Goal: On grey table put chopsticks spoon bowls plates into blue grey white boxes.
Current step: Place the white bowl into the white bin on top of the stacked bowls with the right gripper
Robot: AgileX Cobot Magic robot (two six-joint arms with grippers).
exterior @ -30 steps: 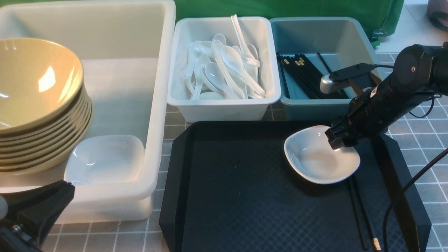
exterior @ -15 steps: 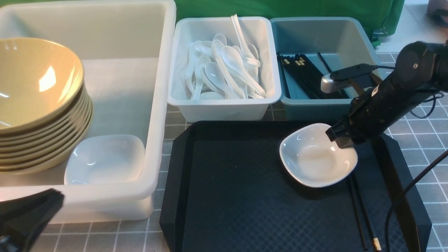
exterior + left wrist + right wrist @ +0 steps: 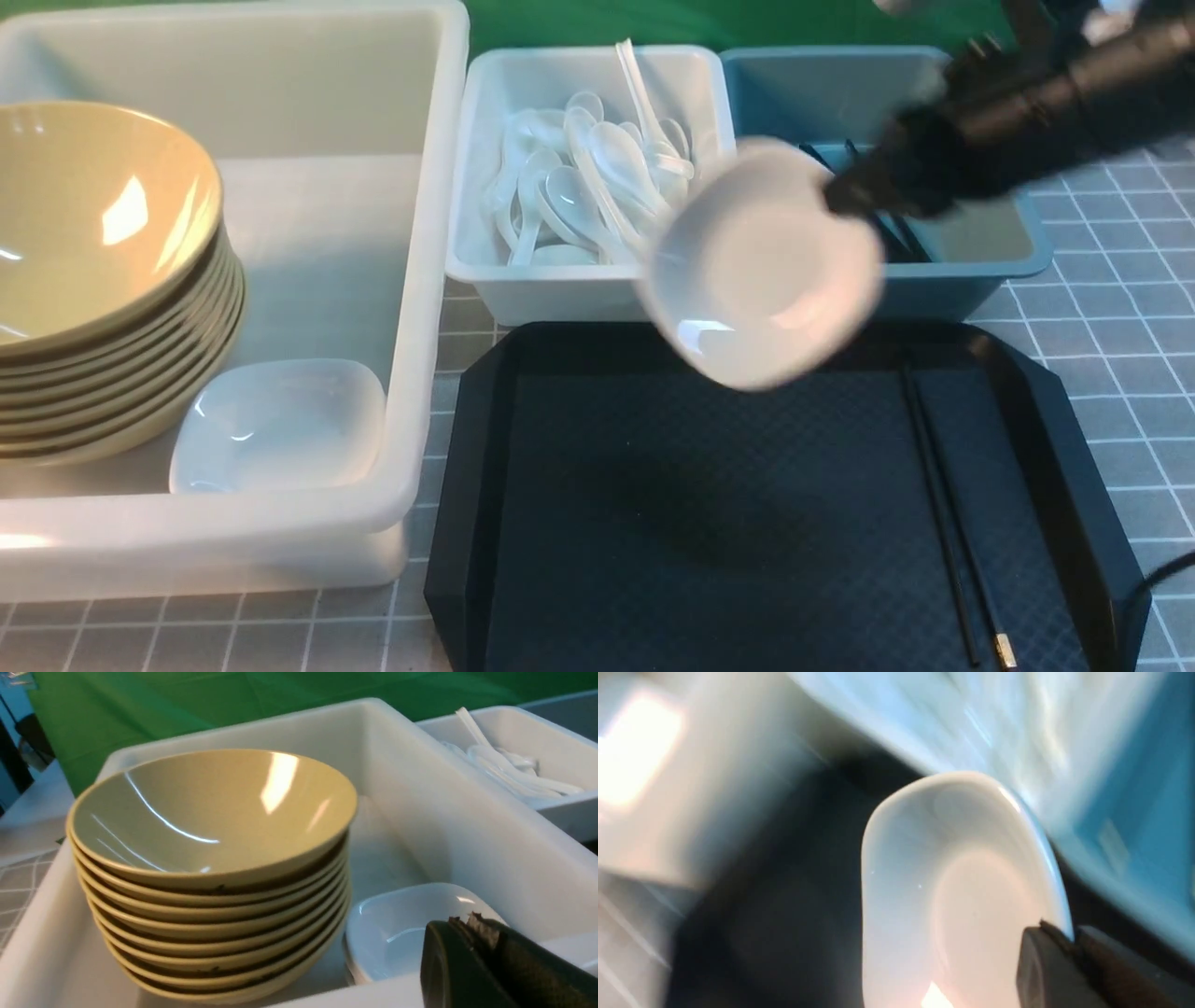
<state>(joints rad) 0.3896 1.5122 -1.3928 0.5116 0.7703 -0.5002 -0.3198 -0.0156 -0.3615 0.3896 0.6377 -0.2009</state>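
Observation:
My right gripper (image 3: 840,191) is shut on the rim of a small white plate (image 3: 761,261) and holds it tilted in the air, over the far edge of the black tray (image 3: 653,523). The right wrist view shows the jaws (image 3: 1057,935) pinching that plate's (image 3: 962,882) edge. A pair of black chopsticks (image 3: 943,504) lies on the tray's right side. Tan bowls (image 3: 103,280) are stacked in the large white box (image 3: 439,233), beside another plate (image 3: 280,425). My left gripper (image 3: 467,921) is shut and empty, by that box's near rim.
White spoons (image 3: 597,187) fill the small white box (image 3: 597,289). The blue-grey box (image 3: 990,261) holds more chopsticks, partly hidden behind my right arm. All stand on the grey table (image 3: 1102,308). A green cloth hangs behind the boxes.
My right gripper closed on the plate's rim and lifted it off the tray, up and leftward. My left gripper withdrew out of the front view.

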